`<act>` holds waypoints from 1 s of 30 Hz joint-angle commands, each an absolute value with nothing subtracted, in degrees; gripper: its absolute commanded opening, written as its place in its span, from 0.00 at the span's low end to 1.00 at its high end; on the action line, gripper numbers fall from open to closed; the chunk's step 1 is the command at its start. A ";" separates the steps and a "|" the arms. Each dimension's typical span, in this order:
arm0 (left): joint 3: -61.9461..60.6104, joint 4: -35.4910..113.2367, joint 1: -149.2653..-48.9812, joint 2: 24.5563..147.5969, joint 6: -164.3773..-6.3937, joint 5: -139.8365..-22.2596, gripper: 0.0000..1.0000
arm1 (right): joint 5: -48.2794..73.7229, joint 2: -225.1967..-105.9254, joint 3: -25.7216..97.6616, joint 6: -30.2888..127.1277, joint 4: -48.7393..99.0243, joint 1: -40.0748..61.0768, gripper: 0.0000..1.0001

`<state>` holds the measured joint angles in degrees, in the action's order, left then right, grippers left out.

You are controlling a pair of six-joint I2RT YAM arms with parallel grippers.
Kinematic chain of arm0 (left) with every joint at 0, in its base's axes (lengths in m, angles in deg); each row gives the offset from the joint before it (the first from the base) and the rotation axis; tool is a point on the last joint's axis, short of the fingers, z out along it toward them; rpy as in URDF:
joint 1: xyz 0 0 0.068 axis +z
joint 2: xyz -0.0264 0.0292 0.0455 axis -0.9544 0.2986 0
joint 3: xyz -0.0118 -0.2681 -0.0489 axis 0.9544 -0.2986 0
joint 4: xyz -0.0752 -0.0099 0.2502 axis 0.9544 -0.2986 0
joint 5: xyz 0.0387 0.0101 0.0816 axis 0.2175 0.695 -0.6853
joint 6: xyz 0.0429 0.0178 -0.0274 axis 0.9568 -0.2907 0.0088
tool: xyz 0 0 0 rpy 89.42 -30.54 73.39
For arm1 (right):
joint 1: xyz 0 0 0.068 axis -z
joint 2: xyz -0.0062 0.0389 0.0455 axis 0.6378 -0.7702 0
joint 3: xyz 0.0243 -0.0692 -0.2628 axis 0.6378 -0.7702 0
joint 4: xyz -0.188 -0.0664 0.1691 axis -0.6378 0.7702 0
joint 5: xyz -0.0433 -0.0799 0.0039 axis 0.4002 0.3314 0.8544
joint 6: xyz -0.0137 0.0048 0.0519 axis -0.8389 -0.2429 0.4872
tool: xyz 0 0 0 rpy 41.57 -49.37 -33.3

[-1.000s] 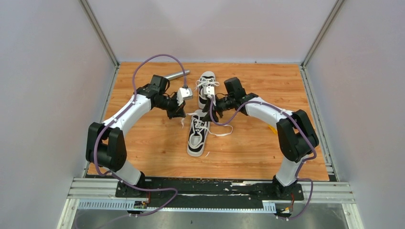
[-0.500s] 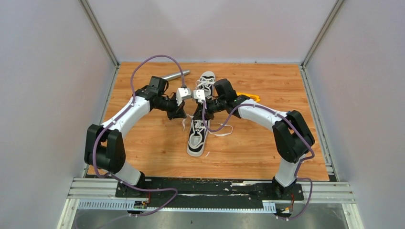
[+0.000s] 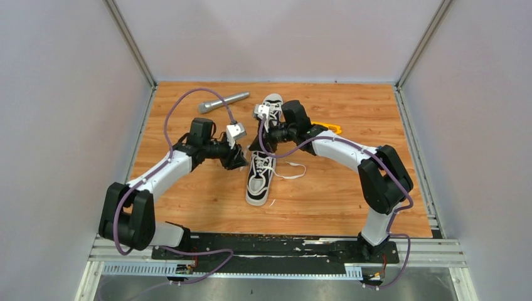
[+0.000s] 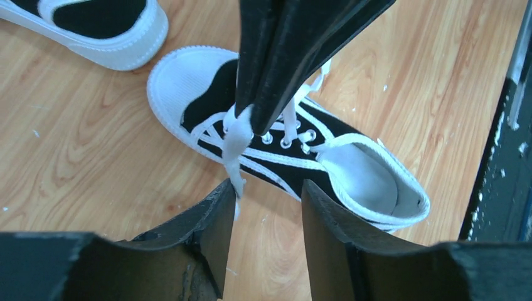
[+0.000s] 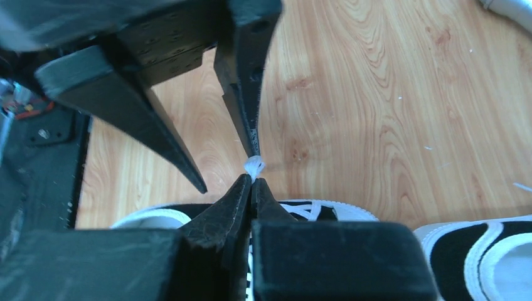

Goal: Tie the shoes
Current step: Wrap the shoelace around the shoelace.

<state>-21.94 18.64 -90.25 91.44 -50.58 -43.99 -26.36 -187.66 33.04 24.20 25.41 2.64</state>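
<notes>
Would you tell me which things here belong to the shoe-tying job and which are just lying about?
Job: near shoe, far shoe, white lace pinched in the right claw.
Lying about: metal cylinder, yellow object.

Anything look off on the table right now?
Two strays unrelated to shoe tying: a silver metal cylinder on the far side, left of the shoes, and a yellow item partly hidden behind the right arm. The near shoe has a loose lace sprawling over the wood. Nothing looks damaged.

You are seeing a silver cylinder [image 3: 223, 101] lying on the wooden tabletop [image 3: 326, 207] near its far edge, a half-hidden yellow thing [image 3: 330, 127] sitting right of its middle.
</notes>
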 commanded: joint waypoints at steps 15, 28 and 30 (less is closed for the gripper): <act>-32.73 50.67 -95.67 85.69 -69.20 -53.19 0.56 | -19.81 -187.64 31.31 53.12 10.91 3.05 0.00; -38.00 60.97 -96.71 88.79 -71.58 -53.68 0.54 | -18.88 -187.58 29.80 58.25 11.10 4.58 0.00; -38.23 62.78 -97.16 89.63 -72.23 -53.58 0.53 | -18.75 -187.48 29.56 59.17 11.14 4.94 0.00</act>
